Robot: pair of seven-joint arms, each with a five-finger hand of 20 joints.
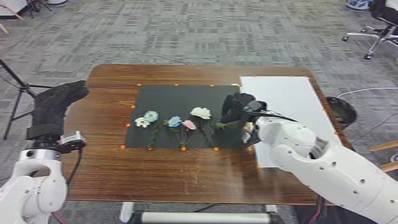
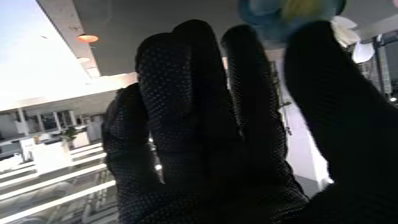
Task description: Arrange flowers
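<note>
Since the stems (image 1: 186, 137) on the black mat (image 1: 167, 95) point towards six o'clock, they are best taken low and kept from dragging over one another. They run from the pink flower (image 1: 189, 125) and blue flower (image 1: 174, 121) near the middle, the small white flower (image 1: 142, 122) and pale blue flower (image 1: 151, 115) at nine, and the large white flower (image 1: 202, 112) near one. The right hand (image 1: 236, 106) is at about three o'clock on the mat, beside the white board (image 1: 282, 90), with fingers fairly straight and the thumb apart. In the wrist view a blue bloom (image 2: 266, 17) is near the thumb tip; whether they touch, I cannot tell. The left hand (image 1: 57, 102) is off the table's (image 1: 99, 107) nine o'clock side, fingers bent over towards the thumb.

The step in hand looks to be picking up or placing a flower at the mat's three o'clock side. Done well, the thumb should close softly on a stem, not petals, with the other fingers clear of the large white flower. Lift straight up before swinging the stem across; a low sweep towards nine could scatter the row
</note>
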